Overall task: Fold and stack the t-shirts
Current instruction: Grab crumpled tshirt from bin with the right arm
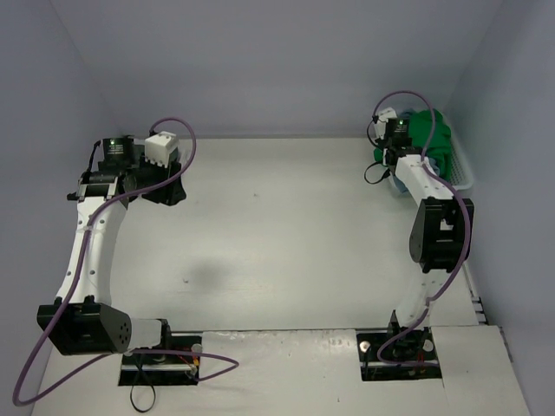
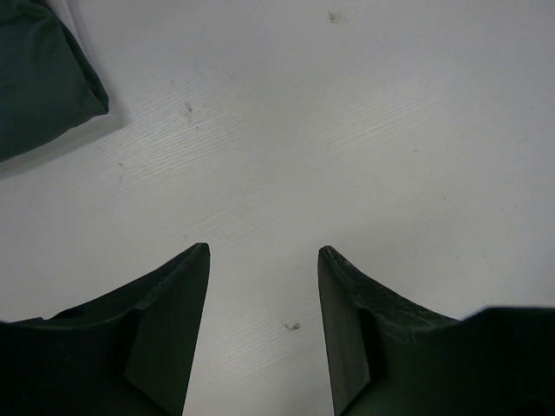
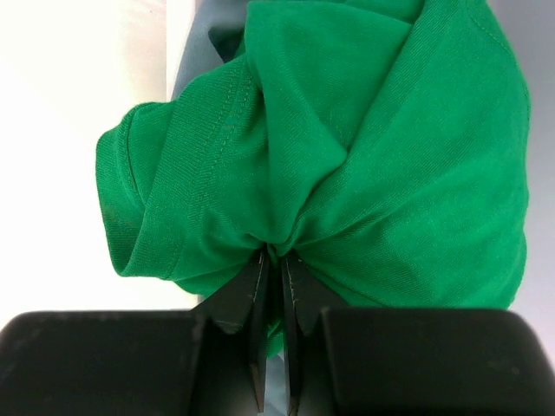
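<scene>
A bright green t-shirt (image 3: 364,147) lies bunched in the white basket (image 1: 462,176) at the back right; the top view also shows the green t-shirt (image 1: 431,137). My right gripper (image 3: 276,253) is shut on a pinched fold of it, fingertips buried in the cloth. Under the green cloth shows a strip of a light blue t-shirt (image 3: 210,33). My left gripper (image 2: 264,251) stands open over bare table at the back left, nothing between its fingers. A folded dark olive-grey t-shirt (image 2: 39,82) lies apart from it, in the upper left corner of the left wrist view.
The white table (image 1: 277,225) is walled by grey panels at the back and both sides. The basket stands against the right wall. Purple cables loop around both arms.
</scene>
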Controlling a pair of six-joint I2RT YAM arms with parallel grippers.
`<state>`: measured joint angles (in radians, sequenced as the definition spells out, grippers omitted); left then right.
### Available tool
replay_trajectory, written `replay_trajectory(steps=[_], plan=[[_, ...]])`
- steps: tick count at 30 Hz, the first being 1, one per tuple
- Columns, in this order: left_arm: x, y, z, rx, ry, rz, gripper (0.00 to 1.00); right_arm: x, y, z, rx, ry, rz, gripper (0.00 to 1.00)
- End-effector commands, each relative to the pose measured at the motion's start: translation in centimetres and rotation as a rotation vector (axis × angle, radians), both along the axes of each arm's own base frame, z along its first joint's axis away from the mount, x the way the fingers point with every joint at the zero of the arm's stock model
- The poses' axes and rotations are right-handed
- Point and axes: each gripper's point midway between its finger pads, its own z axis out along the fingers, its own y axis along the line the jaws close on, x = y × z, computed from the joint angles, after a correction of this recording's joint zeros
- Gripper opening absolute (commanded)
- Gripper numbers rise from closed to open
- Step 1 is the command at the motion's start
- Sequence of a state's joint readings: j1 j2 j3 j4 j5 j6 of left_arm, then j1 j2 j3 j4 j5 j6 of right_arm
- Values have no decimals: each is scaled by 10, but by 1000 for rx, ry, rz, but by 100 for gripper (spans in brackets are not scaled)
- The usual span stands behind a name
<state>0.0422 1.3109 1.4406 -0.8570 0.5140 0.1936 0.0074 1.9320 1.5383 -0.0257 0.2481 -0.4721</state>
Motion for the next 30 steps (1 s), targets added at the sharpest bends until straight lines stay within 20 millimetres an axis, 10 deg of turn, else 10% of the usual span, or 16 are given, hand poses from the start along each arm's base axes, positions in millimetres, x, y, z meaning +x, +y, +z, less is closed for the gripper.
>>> replay_trajectory(steps=[1, 9, 30], plan=[[1, 2, 22, 6, -77, 8, 48, 2, -9, 53, -28, -135, -38, 0], [0, 5, 21, 16, -76, 21, 48, -11, -12, 140, -71, -248, -26, 0], [-17, 14, 21, 59, -89, 64, 48, -120, -32, 476, -288, -987, -64, 0]])
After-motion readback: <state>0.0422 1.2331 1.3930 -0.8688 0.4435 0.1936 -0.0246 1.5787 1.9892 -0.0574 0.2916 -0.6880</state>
